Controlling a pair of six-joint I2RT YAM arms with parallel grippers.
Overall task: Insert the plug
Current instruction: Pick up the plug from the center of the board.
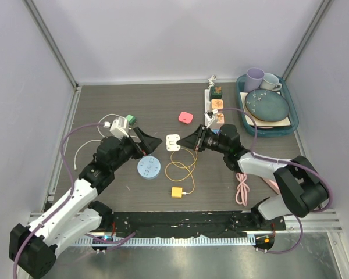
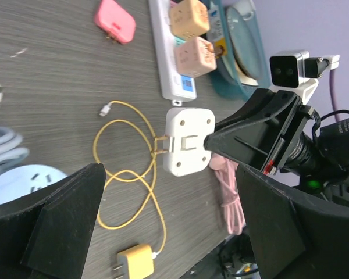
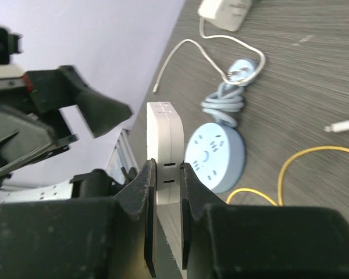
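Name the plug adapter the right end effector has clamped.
The white square adapter, pinched by the right end effector; pink adapter and yellow adapter lie free.

Table (image 1: 134, 104): dark wood-grain surface, matt, finely ridged. White plug (image 2: 188, 141): smooth moulded plastic with a satin sheen. Fingers (image 3: 138, 203) of the right gripper (image 3: 164, 174): matt black plastic, slightly grainy. Yellow cable (image 2: 95, 145): smooth rubbery sheath, faint gloss. Round blue socket hub (image 1: 149, 168): smooth matt plastic. Teal plate (image 1: 267, 106): glazed, glossy, speckled.

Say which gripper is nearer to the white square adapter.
Right. The right gripper is shut on the white square adapter; the open left gripper is close on the opposite side, not touching.
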